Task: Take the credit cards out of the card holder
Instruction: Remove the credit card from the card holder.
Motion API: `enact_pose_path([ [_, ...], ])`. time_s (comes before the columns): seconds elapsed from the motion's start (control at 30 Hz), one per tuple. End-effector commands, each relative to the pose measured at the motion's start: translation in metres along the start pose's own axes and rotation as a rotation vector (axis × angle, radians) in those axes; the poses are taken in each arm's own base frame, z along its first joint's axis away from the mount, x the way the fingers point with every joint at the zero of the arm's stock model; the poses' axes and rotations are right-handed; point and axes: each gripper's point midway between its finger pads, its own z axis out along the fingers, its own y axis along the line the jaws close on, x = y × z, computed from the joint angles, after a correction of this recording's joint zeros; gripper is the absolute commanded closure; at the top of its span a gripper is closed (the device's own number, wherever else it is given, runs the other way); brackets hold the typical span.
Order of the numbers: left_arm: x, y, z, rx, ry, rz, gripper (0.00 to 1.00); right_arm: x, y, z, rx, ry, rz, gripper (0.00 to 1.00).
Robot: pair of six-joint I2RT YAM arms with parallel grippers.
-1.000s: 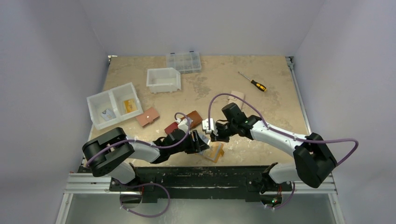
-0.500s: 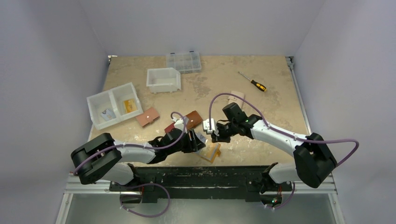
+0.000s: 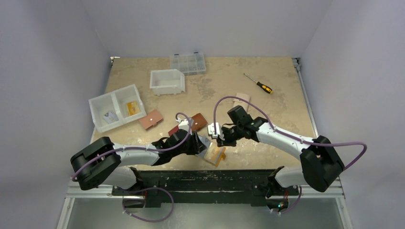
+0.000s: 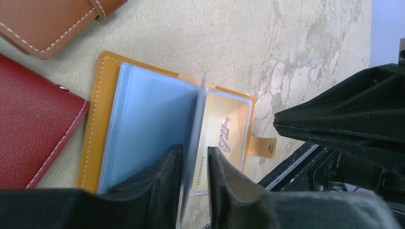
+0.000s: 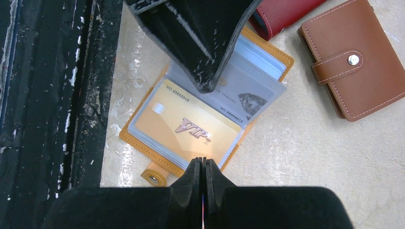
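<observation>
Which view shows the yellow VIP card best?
The right wrist view: the yellow VIP card lies face-up, its print and number readable. The left wrist view shows only part of it, behind a raised clear sleeve. The top external view shows only the small open card holder; the card cannot be made out.

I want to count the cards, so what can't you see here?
- Right wrist view: the left gripper covers part of the grey card in the card holder.
- Left wrist view: an upright clear sleeve hides part of the yellow card.
- Top view: the holder's contents are too small to count.
</observation>
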Motion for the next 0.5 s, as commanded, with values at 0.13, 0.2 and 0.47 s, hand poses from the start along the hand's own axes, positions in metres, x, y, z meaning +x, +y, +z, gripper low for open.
enact_pose_path([
  [0.13, -0.018, -0.013, -0.002, 0.031, -0.055, 0.040, 1.00, -0.016, 0.004, -0.005, -0.044, -0.045, -0.045, 1.00],
  [0.2, -0.024, -0.021, -0.007, 0.081, -0.090, 0.014, 1.00, -0.021, 0.011, -0.009, -0.083, -0.063, -0.060, 1.00],
  [0.47, -0.050, -0.061, -0.040, 0.348, -0.254, -0.095, 1.00, -0.046, 0.027, -0.018, -0.153, -0.171, -0.063, 0.94],
])
